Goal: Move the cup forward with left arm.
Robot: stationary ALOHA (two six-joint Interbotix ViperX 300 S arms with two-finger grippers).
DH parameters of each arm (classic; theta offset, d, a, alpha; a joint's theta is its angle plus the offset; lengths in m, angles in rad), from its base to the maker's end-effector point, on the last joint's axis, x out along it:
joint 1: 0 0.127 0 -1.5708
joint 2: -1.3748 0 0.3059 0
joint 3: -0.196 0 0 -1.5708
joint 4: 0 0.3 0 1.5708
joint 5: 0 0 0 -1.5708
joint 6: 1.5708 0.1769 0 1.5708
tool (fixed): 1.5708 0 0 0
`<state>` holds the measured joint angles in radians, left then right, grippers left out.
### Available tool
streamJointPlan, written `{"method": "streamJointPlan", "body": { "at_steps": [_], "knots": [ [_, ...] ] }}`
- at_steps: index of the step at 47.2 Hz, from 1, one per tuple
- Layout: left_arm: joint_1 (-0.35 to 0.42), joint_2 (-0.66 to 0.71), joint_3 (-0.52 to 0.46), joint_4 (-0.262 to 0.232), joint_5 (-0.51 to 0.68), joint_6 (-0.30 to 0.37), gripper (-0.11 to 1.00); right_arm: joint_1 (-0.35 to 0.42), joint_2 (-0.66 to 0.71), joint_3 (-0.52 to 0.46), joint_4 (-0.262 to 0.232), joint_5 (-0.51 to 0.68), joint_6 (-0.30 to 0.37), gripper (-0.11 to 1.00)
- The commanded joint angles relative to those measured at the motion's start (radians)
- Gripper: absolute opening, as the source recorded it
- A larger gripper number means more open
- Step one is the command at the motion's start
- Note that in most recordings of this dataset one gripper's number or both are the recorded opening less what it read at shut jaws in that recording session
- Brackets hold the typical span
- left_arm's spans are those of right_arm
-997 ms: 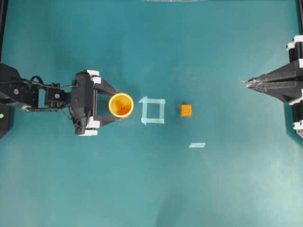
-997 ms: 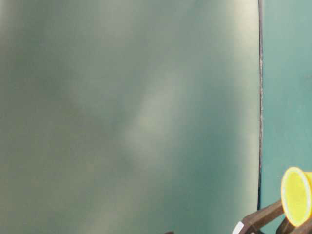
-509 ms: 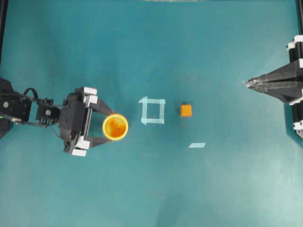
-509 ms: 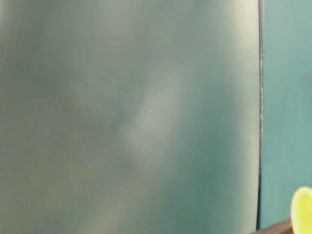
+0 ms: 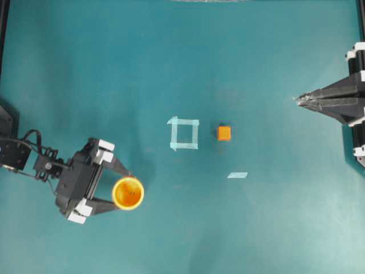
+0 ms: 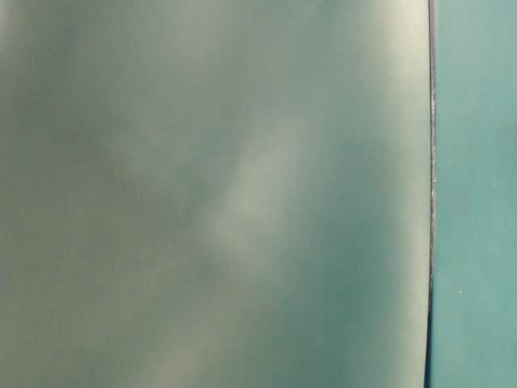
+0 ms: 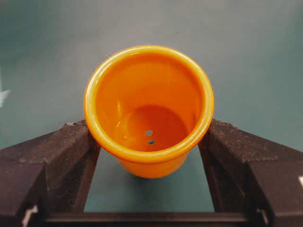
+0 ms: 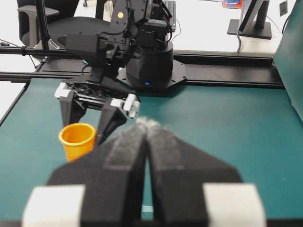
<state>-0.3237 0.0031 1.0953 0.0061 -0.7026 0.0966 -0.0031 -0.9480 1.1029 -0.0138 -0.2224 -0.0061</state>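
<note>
Cup (image 5: 128, 193), small, round, yellow-orange plastic, upright near the teal table's (image 5: 256, 228) lower-left corner, clamped between the black left gripper's (image 5: 118, 192) fingers. Right gripper (image 5: 297, 100) pinched closed at the right edge. Table-level view seems only blur, telling nothing.

Readable text: we find none in any view.
Small round yellow-orange plastic cup (image 7: 149, 109): we see no print, only two small holes in its floor.
Small orange cube (image 5: 224, 133): we see plain faces.
</note>
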Motion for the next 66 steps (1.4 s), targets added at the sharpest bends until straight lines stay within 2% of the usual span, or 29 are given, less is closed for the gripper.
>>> {"method": "streamJointPlan", "body": {
  "at_steps": [1, 41, 48, 66],
  "knots": [
    [-0.034, -0.023, -0.015, -0.003, 0.000, 0.000, 0.65, 0.000, 0.002, -0.034, -0.003, -0.003, 0.002, 0.00],
    [-0.304, 0.035, -0.147, -0.012, 0.109, 0.000, 0.65, 0.000, 0.002, -0.035, -0.003, -0.003, 0.002, 0.00],
    [-0.327, 0.044, -0.163, -0.012, 0.117, 0.000, 0.65, 0.000, 0.002, -0.035, -0.003, -0.003, 0.002, 0.00],
    [-0.327, 0.051, -0.173, -0.012, 0.117, 0.000, 0.65, 0.000, 0.002, -0.037, -0.003, -0.003, 0.002, 0.00]
  ]
}}
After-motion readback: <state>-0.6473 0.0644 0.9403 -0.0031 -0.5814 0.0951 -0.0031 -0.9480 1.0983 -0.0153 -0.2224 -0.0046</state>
